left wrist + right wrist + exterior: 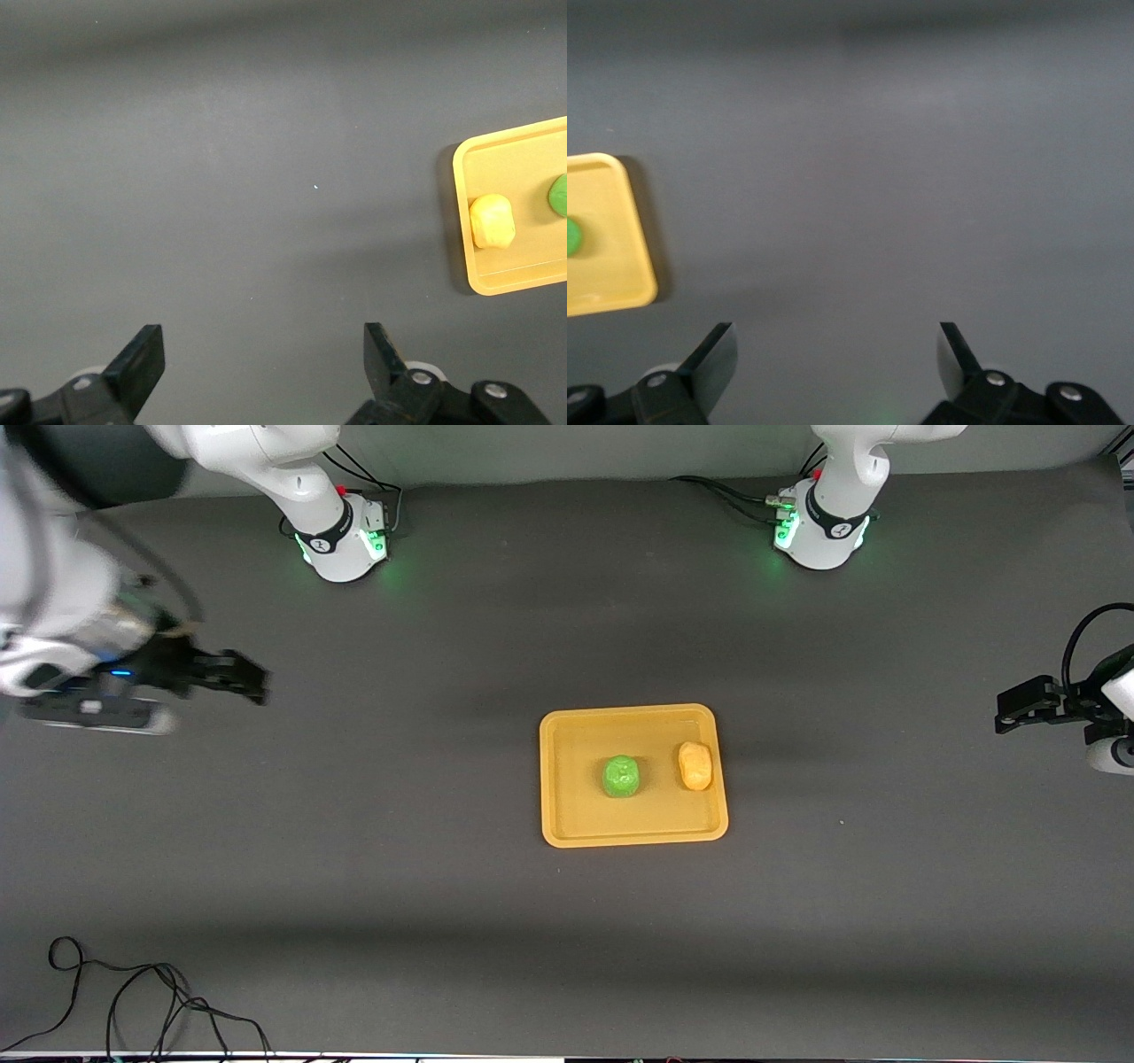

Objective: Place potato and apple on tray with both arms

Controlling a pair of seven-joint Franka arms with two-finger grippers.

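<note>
The yellow-orange tray (585, 815) lies in the middle of the table. The green apple (622, 776) and the yellow-orange potato (695, 765) both rest on it, apart, the potato toward the left arm's end. My left gripper (1005, 713) is open and empty, up over bare table at the left arm's end. My right gripper (252, 682) is open and empty, up over bare table at the right arm's end. The left wrist view shows its gripper (264, 354), the tray (523, 274), the potato (493, 221) and the apple (558, 195). The right wrist view shows its gripper (837, 354), the tray's corner (602, 283) and the apple's edge (571, 237).
Both arm bases (345, 540) (819, 536) stand with green lights along the table's edge farthest from the front camera. Loose black cables (133, 1001) lie at the near edge toward the right arm's end. The dark grey tabletop (443, 646) surrounds the tray.
</note>
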